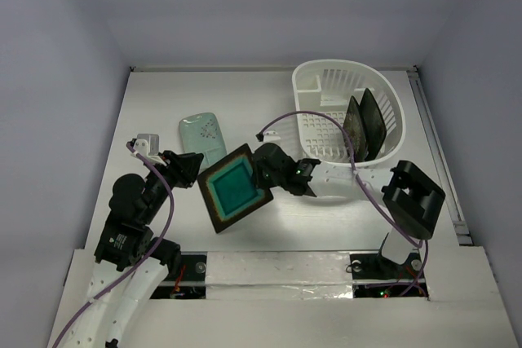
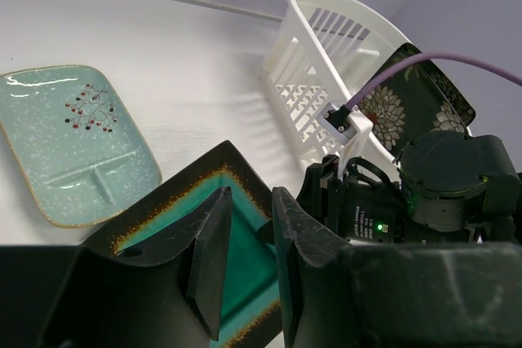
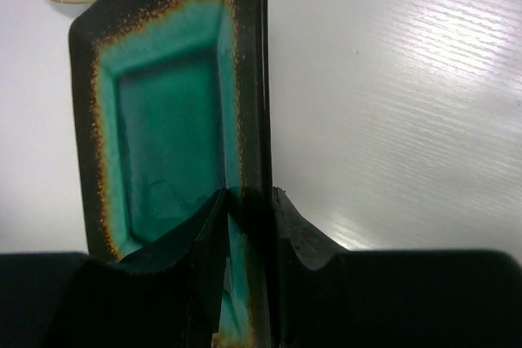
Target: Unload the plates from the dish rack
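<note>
Reaching inward, left gripper (image 1: 196, 170) is empty beside the teal plate (image 1: 235, 189); right gripper (image 1: 263, 175) clamps its rim, jaws closed

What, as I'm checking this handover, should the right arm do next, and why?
Probably keep the right gripper closed on the teal plate: the left gripper is empty, and the right jaws hold the rim.

Centre: teal plate (image 1: 235, 187) tilted between left gripper (image 1: 198, 170) and right gripper (image 1: 261, 167); no passage.
Left rear: mint plate (image 1: 203, 138) lies flat, near teal plate's corner.
Dish rack (image 1: 318, 79): left half open from above; black plates (image 1: 367, 124) stand at right wall.
Overhead: purple cable (image 1: 310, 113) arcs across rack's near side.
Free: table (image 1: 163, 99), far-left strip.
</note>
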Robot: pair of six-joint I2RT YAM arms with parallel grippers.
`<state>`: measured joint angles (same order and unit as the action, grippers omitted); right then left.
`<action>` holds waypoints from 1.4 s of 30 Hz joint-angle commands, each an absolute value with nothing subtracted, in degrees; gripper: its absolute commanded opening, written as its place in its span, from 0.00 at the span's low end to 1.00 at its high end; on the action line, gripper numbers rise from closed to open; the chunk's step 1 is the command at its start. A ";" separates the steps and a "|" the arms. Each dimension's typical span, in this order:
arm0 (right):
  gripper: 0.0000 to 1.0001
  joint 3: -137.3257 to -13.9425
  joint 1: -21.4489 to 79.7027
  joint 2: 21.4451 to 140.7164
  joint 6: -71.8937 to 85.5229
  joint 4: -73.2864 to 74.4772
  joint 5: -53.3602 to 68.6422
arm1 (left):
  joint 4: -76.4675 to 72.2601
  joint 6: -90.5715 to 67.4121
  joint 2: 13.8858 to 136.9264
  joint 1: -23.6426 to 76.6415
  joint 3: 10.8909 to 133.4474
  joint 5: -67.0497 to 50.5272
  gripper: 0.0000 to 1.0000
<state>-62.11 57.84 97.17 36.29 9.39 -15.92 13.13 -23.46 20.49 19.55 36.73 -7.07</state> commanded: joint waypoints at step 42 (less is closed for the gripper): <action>0.00 -67.41 56.87 78.24 29.54 23.89 -38.29 | 10.81 -23.99 20.30 19.95 37.27 -7.12 0.24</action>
